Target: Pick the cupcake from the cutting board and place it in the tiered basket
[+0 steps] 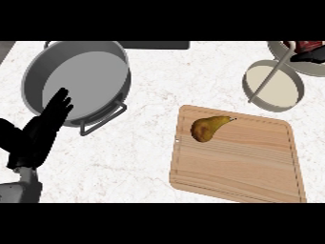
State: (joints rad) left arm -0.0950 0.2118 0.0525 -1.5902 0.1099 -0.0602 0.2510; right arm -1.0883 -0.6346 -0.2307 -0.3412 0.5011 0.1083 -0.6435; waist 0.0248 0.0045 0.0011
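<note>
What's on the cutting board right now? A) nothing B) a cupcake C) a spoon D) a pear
D: a brownish-yellow pear lies on the upper left part of the wooden cutting board; no cupcake shows there.

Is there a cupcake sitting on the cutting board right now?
No, the cutting board holds only a pear, lying near its upper left corner; no cupcake shows on it.
</note>
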